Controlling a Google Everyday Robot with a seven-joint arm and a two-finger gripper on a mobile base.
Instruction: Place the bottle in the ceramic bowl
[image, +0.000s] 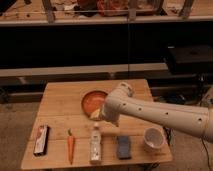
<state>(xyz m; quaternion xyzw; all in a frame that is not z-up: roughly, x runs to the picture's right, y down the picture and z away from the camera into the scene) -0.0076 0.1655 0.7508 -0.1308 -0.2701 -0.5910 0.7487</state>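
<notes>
Gripper hung over the front rim of the bowl, jaws stood released, bottle lay on the desk just in front of the bowl, ungrasped

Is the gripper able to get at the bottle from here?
Probably yes. The gripper hovers at the bowl's front edge, just behind the bottle, which lies uncovered between carrot and sponge, apart from both.
</notes>
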